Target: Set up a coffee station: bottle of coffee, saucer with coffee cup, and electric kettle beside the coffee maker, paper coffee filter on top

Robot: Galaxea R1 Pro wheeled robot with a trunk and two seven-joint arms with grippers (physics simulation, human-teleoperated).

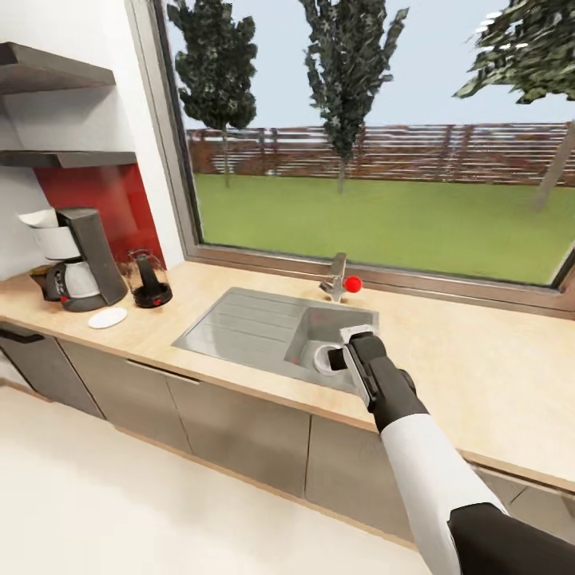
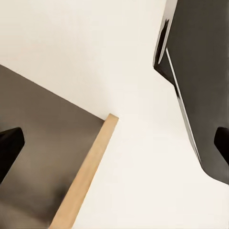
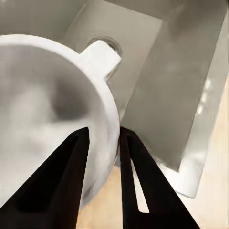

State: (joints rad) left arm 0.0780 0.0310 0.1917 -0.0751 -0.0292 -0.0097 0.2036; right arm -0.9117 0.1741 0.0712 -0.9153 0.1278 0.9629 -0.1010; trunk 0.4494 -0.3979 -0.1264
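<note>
My right gripper (image 1: 342, 357) is shut on the rim of the white coffee cup (image 1: 323, 361), holding it over the sink basin. In the right wrist view one finger (image 3: 64, 181) is inside the coffee cup (image 3: 47, 95) and the other is outside. At the far left of the kitchen countertop (image 1: 479, 367) stands the coffee maker (image 1: 80, 263), with the white paper coffee filter (image 1: 41, 217) on top. The electric kettle (image 1: 149, 279) is to its right and the empty saucer (image 1: 107, 318) in front. The kitchen shelf (image 1: 64, 158) hangs above. The bottle of coffee is partly hidden. My left gripper (image 2: 114, 143) is open over the floor.
A steel sink (image 1: 239, 323) with a drainboard is set into the counter, with a faucet and red knob (image 1: 352, 283) behind it under the window. Dark cabinet fronts (image 1: 239, 423) run below. The left wrist view looks down on pale floor (image 2: 95, 57) and a wooden edge strip (image 2: 88, 171).
</note>
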